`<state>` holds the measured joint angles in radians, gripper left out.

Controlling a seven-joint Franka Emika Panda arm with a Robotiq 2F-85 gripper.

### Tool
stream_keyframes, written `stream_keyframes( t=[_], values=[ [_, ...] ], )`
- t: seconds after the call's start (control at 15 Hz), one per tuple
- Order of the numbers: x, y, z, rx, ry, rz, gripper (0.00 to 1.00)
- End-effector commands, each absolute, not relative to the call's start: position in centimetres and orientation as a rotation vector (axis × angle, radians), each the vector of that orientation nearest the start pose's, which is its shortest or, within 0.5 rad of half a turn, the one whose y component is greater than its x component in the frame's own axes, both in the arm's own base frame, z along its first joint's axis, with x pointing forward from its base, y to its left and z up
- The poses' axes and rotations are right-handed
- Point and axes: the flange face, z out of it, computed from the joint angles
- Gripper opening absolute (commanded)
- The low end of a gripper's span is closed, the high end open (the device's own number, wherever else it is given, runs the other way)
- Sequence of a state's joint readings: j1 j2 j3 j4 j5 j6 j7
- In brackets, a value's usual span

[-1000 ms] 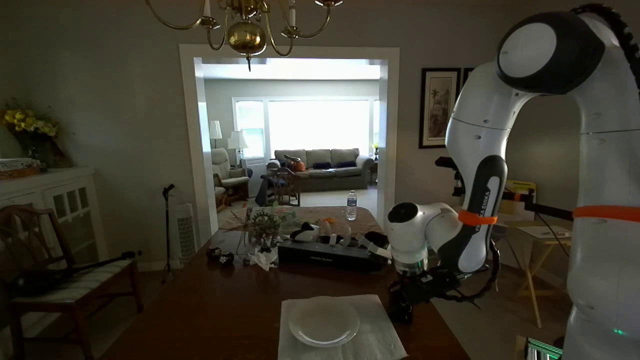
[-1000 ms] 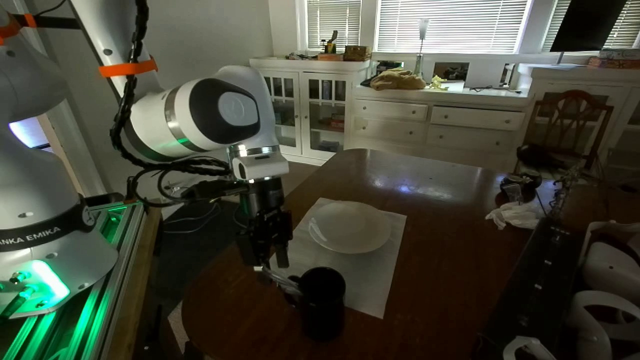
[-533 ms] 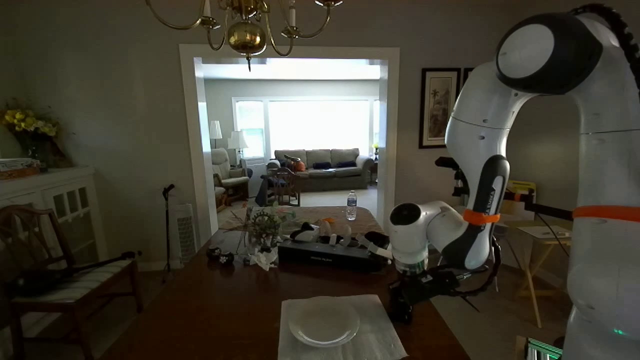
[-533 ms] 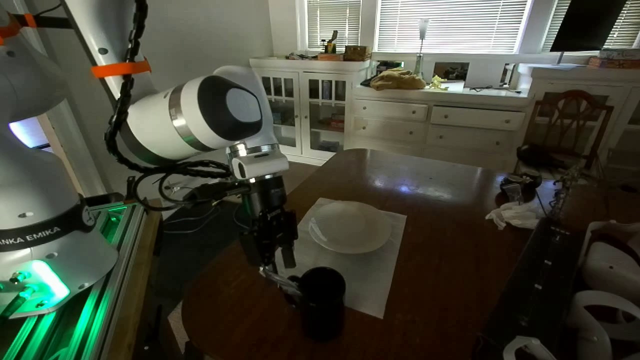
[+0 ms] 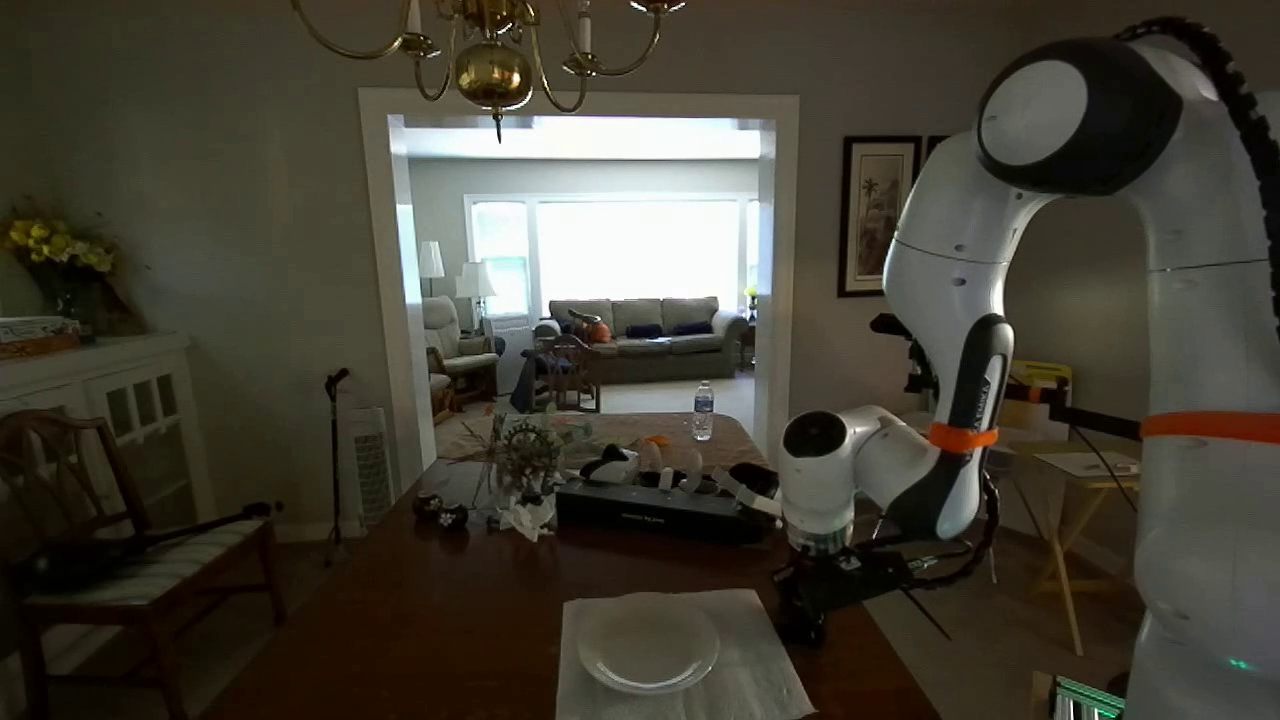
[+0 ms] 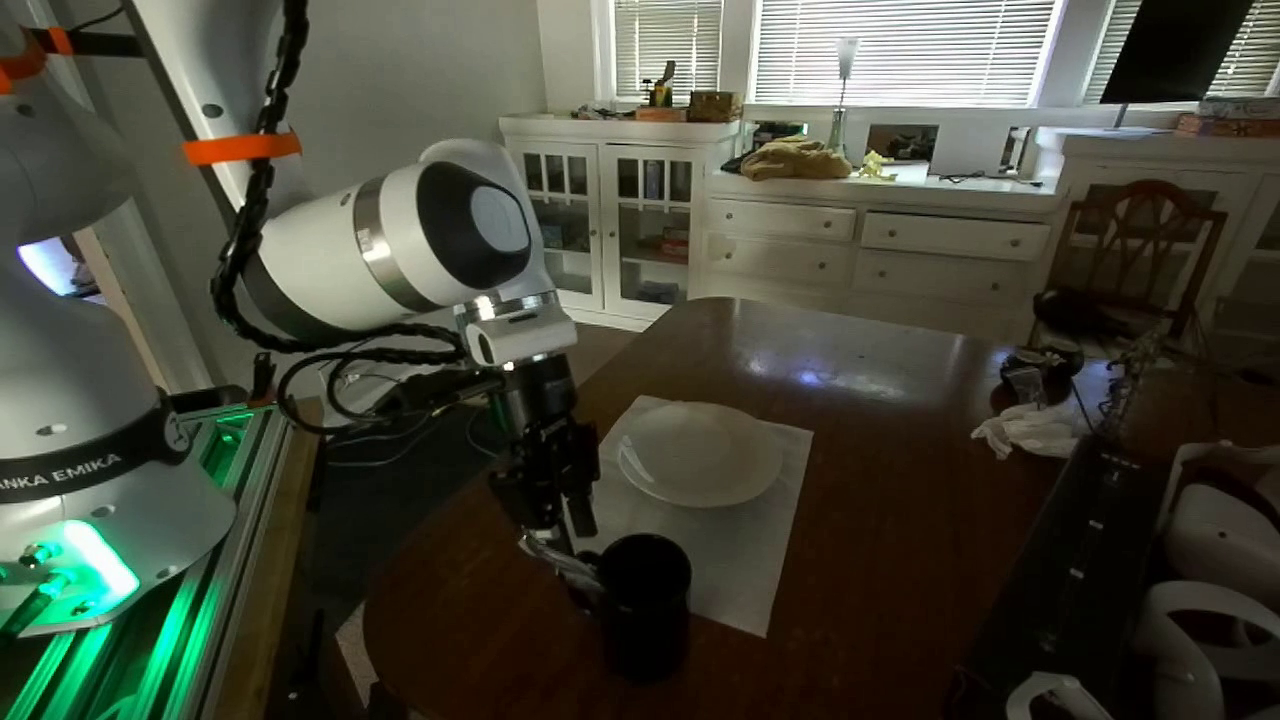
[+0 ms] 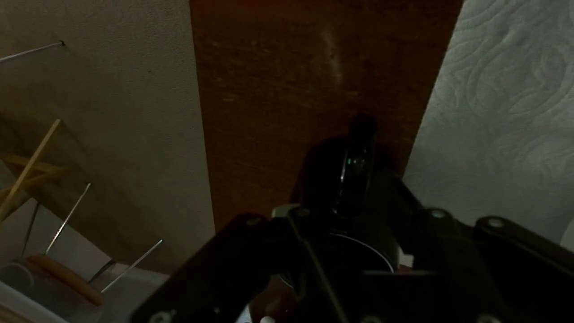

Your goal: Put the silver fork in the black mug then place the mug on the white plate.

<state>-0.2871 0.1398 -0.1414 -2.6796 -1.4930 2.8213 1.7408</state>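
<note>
White arm: arched | gripper: pointing down near black mug

In an exterior view, my plate sat on a paper sheet on the table, the mug before it, just beside the sheet. The fork slanted left from the mug towards my gripper. In the wrist view, the mug's handle showed between 2 fingers.

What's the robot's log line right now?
Black mug: upright on table; silver fork: slanted at mug's rim, inside or not unclear; gripper: open, by mug's handle; white plate: on paper, no mug yet
</note>
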Motion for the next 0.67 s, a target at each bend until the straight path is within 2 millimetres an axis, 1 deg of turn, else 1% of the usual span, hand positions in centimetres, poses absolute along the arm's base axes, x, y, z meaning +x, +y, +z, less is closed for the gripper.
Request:
stream_keyframes(
  t=[0.0,0.2,0.33,0.6],
  values=[
    [35.7,-11.2,16.3,-3.216,1.234,-0.476,0.46],
    [35.6,-11.4,15.9,-3.220,1.234,-0.483,0.47],
    [35.6,-11.5,15.6,-3.221,1.232,-0.488,0.50],
    [35.7,-11.9,15.1,-3.224,1.231,-0.510,0.46]
  ],
)
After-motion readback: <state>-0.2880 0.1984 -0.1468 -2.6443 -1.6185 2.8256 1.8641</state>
